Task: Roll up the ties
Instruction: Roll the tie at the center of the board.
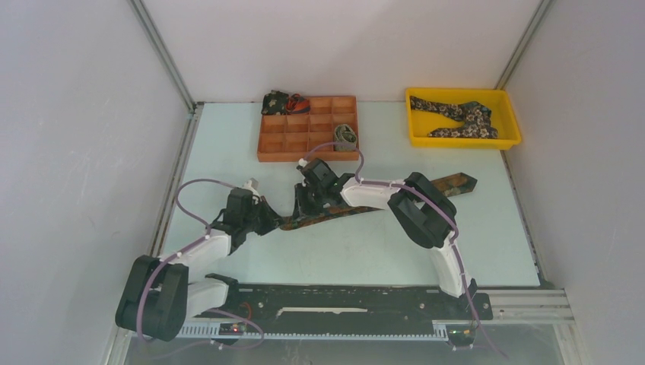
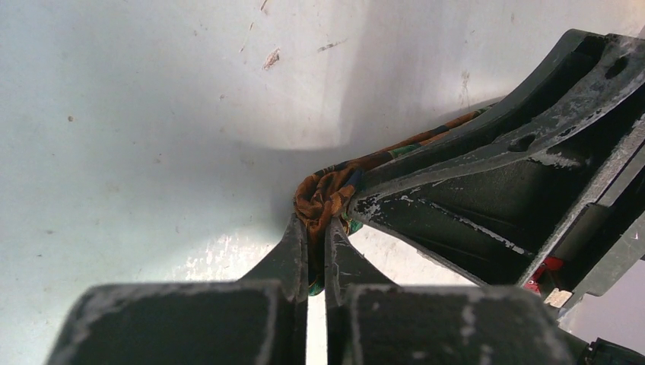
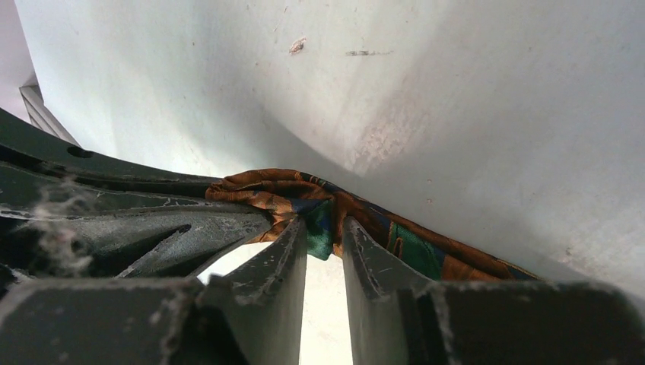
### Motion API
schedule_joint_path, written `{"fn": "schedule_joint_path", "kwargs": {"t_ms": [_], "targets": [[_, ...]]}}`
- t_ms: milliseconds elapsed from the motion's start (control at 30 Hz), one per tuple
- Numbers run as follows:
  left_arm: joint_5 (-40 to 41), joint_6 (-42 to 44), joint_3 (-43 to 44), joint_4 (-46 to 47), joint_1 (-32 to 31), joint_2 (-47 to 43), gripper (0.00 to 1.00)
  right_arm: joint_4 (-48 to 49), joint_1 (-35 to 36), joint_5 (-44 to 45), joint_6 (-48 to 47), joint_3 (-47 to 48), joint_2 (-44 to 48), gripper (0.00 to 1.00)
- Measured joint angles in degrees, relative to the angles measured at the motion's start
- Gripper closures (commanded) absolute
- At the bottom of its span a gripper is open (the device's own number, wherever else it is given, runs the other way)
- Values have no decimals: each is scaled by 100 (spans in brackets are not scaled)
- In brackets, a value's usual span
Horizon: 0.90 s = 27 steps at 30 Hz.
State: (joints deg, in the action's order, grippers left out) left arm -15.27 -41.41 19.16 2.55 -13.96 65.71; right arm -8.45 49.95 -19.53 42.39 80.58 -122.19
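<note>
The left tool (image 2: 316,228) clamps the rust-brown mottled fabric tie (image 2: 325,190) at its bunched end. The right tool (image 3: 323,228) stands slightly apart astride it, so the loose coil may unravel.

- A robot lab test cell is indicated.
- The pale table (image 1: 342,251) is enclosed by plain white panels (image 1: 76,152) in aluminium framing (image 1: 165,57).
- Two arms are bolted to a black base rail (image 1: 342,298), with purple cables (image 1: 199,181) attached.
- An orange compartment tray (image 1: 304,157) and a yellow bin (image 1: 464,142) are set out.
</note>
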Motion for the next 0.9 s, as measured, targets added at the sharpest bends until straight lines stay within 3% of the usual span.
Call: {"fn": "schedule_joint_path", "kwargs": {"t_ms": [233, 633, 900], "targets": [[11, -4, 0, -63, 0, -74, 100, -522, 4, 247, -243, 243, 55, 72], [107, -2, 31, -409, 0, -168, 100, -778, 214, 404, -356, 437, 317, 100], [162, 57, 168, -730, 0, -321, 100, -752, 304, 345, -339, 527, 66, 100]]}}
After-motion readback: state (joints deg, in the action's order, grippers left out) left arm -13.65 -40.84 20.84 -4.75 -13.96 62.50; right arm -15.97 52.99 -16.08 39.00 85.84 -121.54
